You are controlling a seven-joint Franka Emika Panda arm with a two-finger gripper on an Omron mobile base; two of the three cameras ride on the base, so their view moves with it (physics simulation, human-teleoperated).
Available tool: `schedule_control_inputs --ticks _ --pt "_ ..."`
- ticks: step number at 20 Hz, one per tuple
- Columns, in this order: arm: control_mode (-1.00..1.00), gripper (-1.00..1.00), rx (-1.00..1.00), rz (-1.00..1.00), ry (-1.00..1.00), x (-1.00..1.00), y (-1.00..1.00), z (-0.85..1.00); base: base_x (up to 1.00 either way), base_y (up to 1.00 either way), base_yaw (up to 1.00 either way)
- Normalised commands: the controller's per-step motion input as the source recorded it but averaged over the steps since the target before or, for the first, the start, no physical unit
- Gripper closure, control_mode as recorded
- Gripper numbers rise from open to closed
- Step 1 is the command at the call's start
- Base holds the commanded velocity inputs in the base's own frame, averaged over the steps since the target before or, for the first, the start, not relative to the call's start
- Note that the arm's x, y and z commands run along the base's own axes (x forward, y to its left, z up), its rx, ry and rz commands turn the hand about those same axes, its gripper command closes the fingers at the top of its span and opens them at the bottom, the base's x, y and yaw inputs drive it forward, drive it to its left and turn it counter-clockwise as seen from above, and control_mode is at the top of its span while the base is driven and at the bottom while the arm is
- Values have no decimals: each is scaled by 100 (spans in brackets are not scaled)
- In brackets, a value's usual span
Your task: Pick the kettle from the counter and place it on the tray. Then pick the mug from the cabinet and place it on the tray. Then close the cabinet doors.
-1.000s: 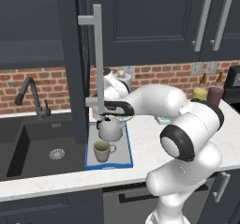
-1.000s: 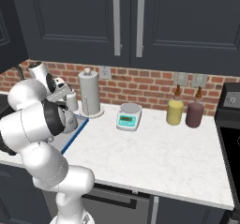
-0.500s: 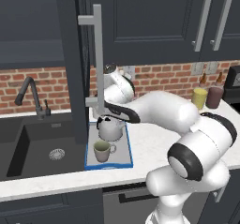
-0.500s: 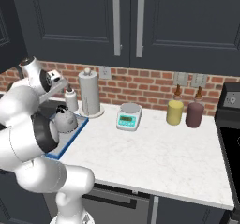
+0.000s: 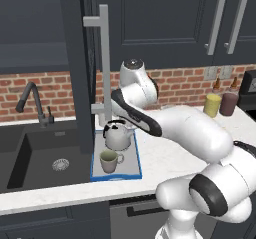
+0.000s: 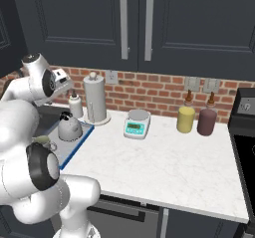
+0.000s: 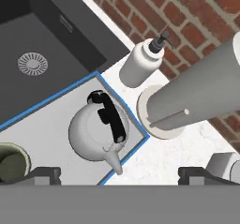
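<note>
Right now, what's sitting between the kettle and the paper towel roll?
In the right base view, a white soap bottle stands on the counter between the kettle and the paper towel roll, just behind the tray.

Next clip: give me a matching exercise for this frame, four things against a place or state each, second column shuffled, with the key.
Things:
1. kettle
2. mug
3. cabinet door
4. gripper

Places or states:
A. swung open, its bar handle facing the arm
B. on the tray, at the end near the counter's front edge
C. jaws wide apart, holding nothing
D. on the tray, at the end near the brick wall

Pairs: 1-D, 2-B, 3-A, 4-C
</note>
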Motion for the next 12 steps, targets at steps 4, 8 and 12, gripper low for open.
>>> schedule_control_inputs --ticks 4,8,12 --pt "-100 -100 12 -1 -6 -57 -36 38 0 0 0" --pt "-100 -100 11 -5 -8 -69 -40 27 0 0 0" --pt "-100 -100 12 -5 -11 -78 -45 21 0 0 0"
